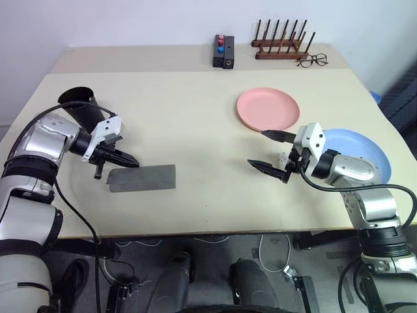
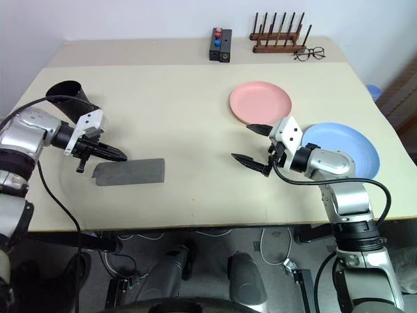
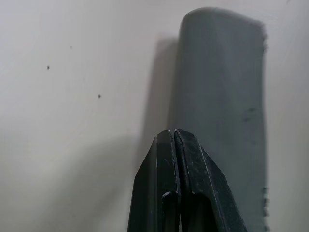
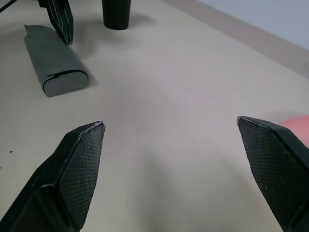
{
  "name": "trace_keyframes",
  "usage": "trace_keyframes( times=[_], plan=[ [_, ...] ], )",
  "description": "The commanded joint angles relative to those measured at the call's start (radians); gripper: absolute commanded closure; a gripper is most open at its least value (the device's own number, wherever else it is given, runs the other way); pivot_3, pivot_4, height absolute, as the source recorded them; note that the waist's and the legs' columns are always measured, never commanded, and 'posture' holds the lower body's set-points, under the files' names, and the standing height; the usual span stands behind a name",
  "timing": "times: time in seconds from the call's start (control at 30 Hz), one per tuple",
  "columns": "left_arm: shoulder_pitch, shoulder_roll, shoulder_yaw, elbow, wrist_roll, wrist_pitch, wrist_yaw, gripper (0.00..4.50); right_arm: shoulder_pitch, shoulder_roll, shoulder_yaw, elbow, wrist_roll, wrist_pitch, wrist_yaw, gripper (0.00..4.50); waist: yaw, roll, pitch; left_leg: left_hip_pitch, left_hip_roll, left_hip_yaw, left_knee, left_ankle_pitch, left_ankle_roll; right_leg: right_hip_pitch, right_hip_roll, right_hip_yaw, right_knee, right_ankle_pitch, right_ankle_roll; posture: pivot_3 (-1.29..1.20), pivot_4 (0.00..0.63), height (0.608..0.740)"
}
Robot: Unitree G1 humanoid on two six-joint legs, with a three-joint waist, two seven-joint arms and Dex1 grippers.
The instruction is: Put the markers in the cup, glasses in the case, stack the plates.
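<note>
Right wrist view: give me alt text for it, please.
Two open black fingers frame bare beige table. Beyond them lies the closed grey case, the shut left gripper above its far end, the black cup behind, a pink plate edge.

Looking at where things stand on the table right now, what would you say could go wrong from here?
1. The left gripper is shut, just above one end of the closed grey case; moving down it might shove the case.
2. The pink plate and blue plate lie apart, unstacked. The blue one lies under the right forearm near the table's edge, so a swing might knock it off.
3. The open right gripper hovers beside the pink plate and may clip its rim.
</note>
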State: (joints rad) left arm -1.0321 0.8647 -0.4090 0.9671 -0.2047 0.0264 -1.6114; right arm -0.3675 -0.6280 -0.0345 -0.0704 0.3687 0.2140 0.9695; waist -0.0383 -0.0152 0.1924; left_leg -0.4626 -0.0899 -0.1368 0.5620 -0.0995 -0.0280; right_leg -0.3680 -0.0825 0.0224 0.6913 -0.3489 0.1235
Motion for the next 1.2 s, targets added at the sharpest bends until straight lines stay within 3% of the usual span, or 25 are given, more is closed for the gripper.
trace_keyframes(
  times=[0.03,0.17,0.3,0.53,0.67,0.93,1.03,1.2],
  plan=[
    [-0.164,-0.042,0.185,0.059,-0.089,0.074,0.040,3.93,-0.024,-0.010,-0.034,0.019,-0.007,-0.035,-0.011,0.00,0.008,-0.001,0.000,0.000,0.000,0.000,0.000,0.000,0.000,0.000,0.000,0.000,0.000,0.000,0.000,0.00,0.150,0.740],
    [-0.199,-0.123,0.341,-0.002,-0.184,0.206,0.056,2.11,-0.056,-0.049,-0.067,0.115,-0.047,-0.047,-0.042,0.00,0.015,0.000,0.000,0.000,-0.001,0.001,0.001,0.000,0.000,0.002,-0.001,-0.001,-0.002,0.000,0.000,0.00,0.150,0.740],
    [-0.087,-0.184,0.397,-0.278,-0.248,0.324,0.095,0.07,-0.062,-0.156,-0.118,0.191,-0.085,-0.009,-0.067,0.00,0.015,0.002,-0.001,0.001,0.000,0.002,-0.001,0.000,0.000,0.001,-0.001,0.000,-0.001,0.000,0.000,0.00,0.150,0.740],
    [0.147,-0.197,0.407,-0.645,-0.305,0.491,0.156,0.03,0.063,-0.331,-0.191,0.246,-0.144,0.071,-0.082,0.00,0.002,0.002,-0.001,0.002,0.001,0.002,0.000,0.000,0.000,0.001,0.000,0.002,0.001,0.000,0.000,0.00,0.150,0.740],
    [0.211,-0.205,0.425,-0.721,-0.329,0.520,0.174,0.03,0.128,-0.377,-0.219,0.189,-0.105,0.226,-0.067,0.00,-0.002,0.002,-0.001,0.002,0.001,0.003,0.000,0.000,0.000,0.002,0.000,0.002,0.001,0.000,0.000,0.00,0.150,0.740],
    [0.284,-0.214,0.432,-0.792,-0.342,0.508,0.216,0.03,0.153,-0.385,-0.200,0.164,-0.105,0.344,-0.067,0.00,-0.003,0.003,-0.001,0.002,0.001,0.003,0.000,0.000,0.000,0.002,-0.001,0.002,0.000,0.000,0.000,0.00,0.150,0.740],
    [0.297,-0.213,0.436,-0.808,-0.349,0.513,0.234,0.00,0.156,-0.379,-0.178,0.171,-0.112,0.362,-0.065,0.80,-0.003,0.003,-0.001,0.002,0.001,0.003,0.000,0.000,0.000,0.002,-0.002,0.002,-0.001,0.000,0.000,0.00,0.150,0.740],
    [0.313,-0.211,0.438,-0.821,-0.344,0.499,0.252,0.00,0.172,-0.396,-0.125,0.175,-0.164,0.343,-0.060,3.38,0.001,0.003,-0.001,0.002,0.000,0.003,0.000,0.000,0.000,0.002,-0.002,0.002,-0.002,0.000,0.000,0.00,0.150,0.740]
  ],
)
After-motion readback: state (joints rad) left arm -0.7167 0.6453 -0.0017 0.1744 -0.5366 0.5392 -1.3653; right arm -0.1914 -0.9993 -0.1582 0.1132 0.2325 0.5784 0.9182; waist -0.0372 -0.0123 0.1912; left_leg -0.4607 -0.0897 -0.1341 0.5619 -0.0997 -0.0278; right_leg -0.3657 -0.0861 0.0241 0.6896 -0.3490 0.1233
